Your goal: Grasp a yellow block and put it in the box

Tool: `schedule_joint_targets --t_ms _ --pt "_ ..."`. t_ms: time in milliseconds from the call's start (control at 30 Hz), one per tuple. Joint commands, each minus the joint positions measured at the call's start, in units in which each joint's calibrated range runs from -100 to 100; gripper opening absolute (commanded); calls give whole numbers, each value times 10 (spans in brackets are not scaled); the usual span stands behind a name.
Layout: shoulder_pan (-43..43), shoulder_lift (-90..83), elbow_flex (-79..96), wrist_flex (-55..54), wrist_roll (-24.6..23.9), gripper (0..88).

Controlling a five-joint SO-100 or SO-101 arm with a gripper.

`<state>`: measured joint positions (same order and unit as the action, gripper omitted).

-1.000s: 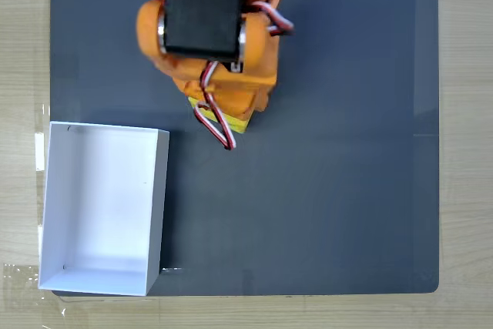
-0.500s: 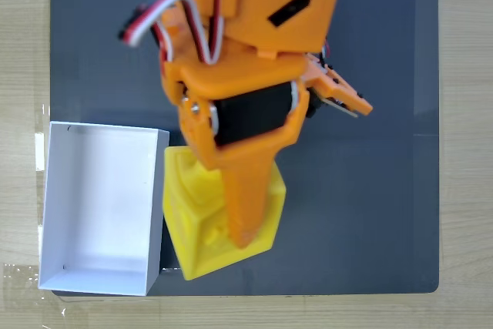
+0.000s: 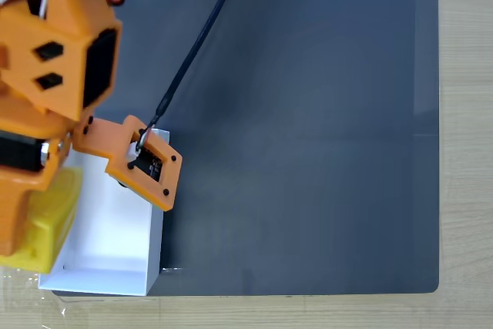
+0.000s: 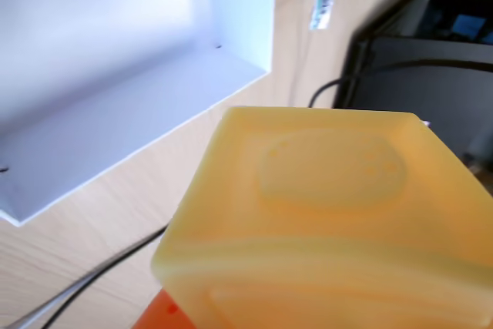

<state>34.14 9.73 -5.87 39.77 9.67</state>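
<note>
The orange claw (image 3: 31,221) is pinching the bright yellow plastic studded cube (image 3: 48,217) over the white thin-walled box's (image 3: 115,267) left edge (barely inside), so I'd nudge it rightward before letting go.

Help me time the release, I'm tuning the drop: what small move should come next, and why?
Probably shift a little right in the fixed view before opening. The yellow block, held in the pincer, hangs over the box's left edge, partly over bare table, so releasing now might miss.
</note>
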Motion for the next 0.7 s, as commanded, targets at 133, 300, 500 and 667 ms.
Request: schedule_joint_targets --t_ms 133,300,500,667 --pt "2 68 -31 -16 -1 203" --pt "-4 100 -35 -29 1 203" --pt "-17 127 -48 -30 5 267" --pt "-25 122 -50 -31 15 322"
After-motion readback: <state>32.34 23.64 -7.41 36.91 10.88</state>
